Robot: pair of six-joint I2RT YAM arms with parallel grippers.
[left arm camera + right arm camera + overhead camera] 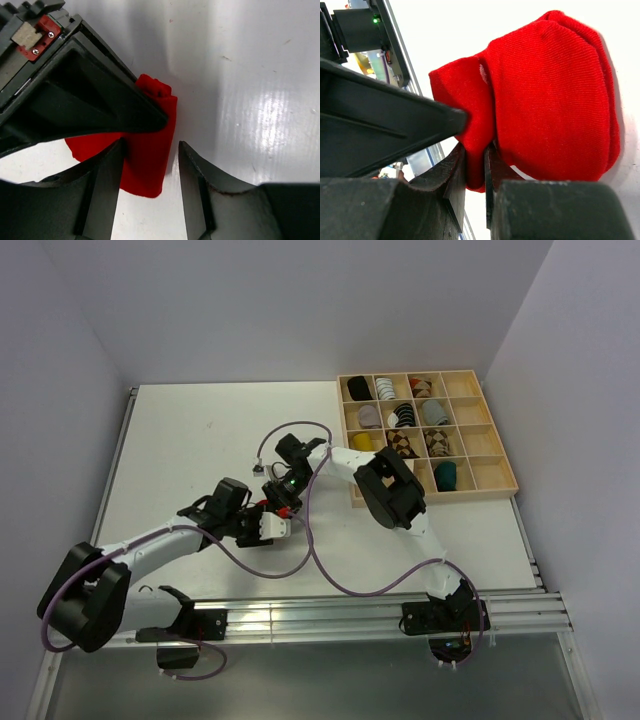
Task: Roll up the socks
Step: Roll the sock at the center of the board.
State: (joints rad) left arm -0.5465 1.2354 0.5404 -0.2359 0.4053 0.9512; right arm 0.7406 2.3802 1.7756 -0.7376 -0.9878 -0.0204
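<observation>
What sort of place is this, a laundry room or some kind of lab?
Most likely a robotics lab test bench: two robot arms bolted to a metal rail at a white table, a wooden tray of rolled socks, and a red sock being worked on.

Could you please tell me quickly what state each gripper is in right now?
Left gripper: open, straddling the red sock.
Right gripper: closed, pinching the red sock.
</observation>
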